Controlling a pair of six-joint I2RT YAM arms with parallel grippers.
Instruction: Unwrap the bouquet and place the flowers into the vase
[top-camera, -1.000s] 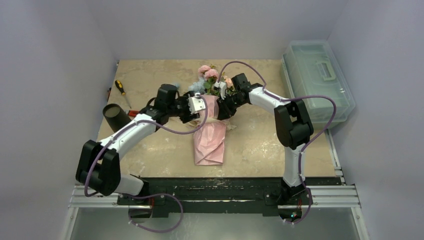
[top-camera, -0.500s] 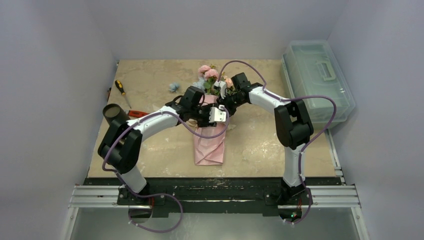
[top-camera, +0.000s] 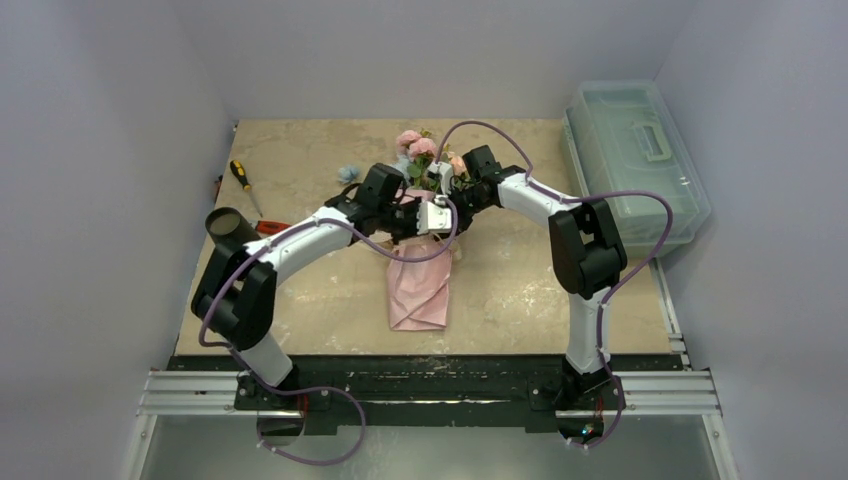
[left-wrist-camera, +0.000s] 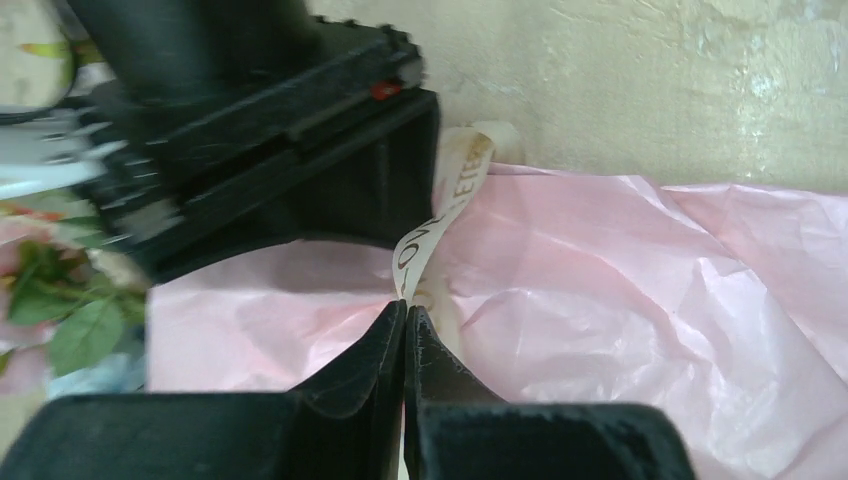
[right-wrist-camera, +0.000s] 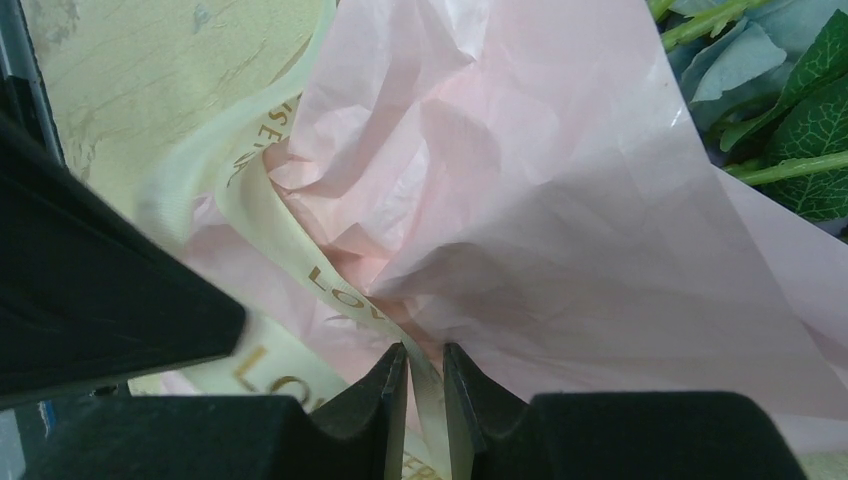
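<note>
Left wrist view: left gripper (left-wrist-camera: 405, 318) is pinched tight, tips together on the cream ribbon (left-wrist-camera: 445, 205) running into them. Right gripper (right-wrist-camera: 427, 362) is narrow, another stretch of ribbon loose between its fingers. Best next, I reckon: draw the two ends apart slowly & low along the table (top-camera: 300, 160) so the tie slips w/o dragging the wrap; grip ribbon only, not paper. Bouquet (top-camera: 420, 290) lies mid-table, flowers (top-camera: 415, 147) at its far end, pink paper crinkled, not yet opened. Vase (top-camera: 228, 229) is well apart at left.
</note>
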